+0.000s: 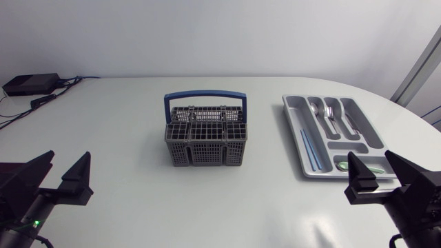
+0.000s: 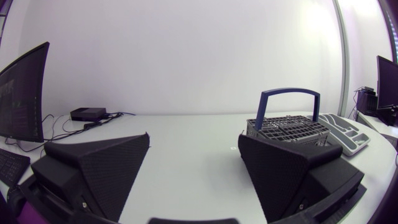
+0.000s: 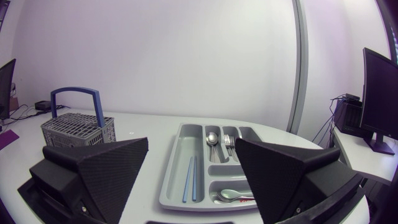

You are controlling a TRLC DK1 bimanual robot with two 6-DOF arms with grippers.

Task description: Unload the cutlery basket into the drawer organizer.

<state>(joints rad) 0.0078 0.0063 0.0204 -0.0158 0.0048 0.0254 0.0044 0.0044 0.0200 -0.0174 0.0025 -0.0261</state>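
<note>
The grey cutlery basket (image 1: 205, 135) with a blue handle stands mid-table; no cutlery shows above its grid top. It lies ahead and to the right of my left gripper (image 2: 194, 140) as the basket (image 2: 287, 127). The grey drawer organizer (image 1: 295, 131) lies at the right with spoons (image 1: 315, 110), forks (image 1: 332, 114) and blue sticks (image 1: 309, 148) in its compartments. My left gripper (image 1: 67, 158) is open and empty at the front left. My right gripper (image 1: 372, 158) is open and empty by the organizer's near end. Between its fingers the organizer (image 3: 171, 168) shows, and the basket (image 3: 78, 127) stands off to one side.
A black box (image 1: 31, 84) with cables sits at the table's far left corner, the same black box (image 2: 87, 114) seen ahead of my left gripper. The bare white table (image 1: 124, 200) stretches between the basket and both grippers.
</note>
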